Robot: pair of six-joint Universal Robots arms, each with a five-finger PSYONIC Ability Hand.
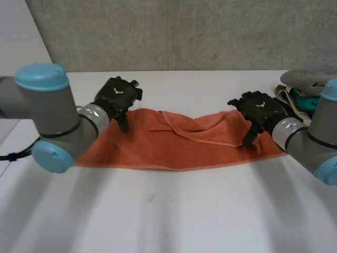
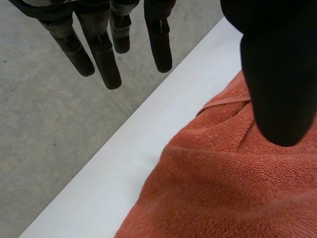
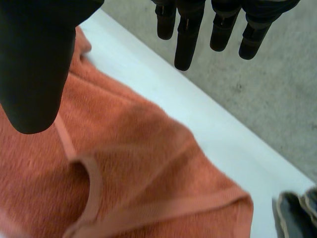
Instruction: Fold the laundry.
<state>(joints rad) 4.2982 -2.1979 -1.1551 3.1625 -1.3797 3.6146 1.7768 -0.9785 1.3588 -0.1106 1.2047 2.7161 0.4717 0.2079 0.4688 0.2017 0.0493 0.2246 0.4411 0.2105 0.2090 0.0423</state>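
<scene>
Over a rumpled terry towel (image 1: 152,145), left robot hand (image 1: 118,96) and right robot hand (image 1: 261,109) hang released.

A towel (image 1: 174,145) lies stretched across the middle of the table (image 1: 158,211). The left robot hand (image 1: 120,95) is over its far left corner, the right robot hand (image 1: 260,112) over its right end. A clothes heap (image 1: 303,89) sits behind the right robot hand.

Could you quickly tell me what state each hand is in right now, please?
Left hand: open, over the orange terry towel's left end, holding nothing.
Right hand: open, over the towel's right end, holding nothing.
</scene>
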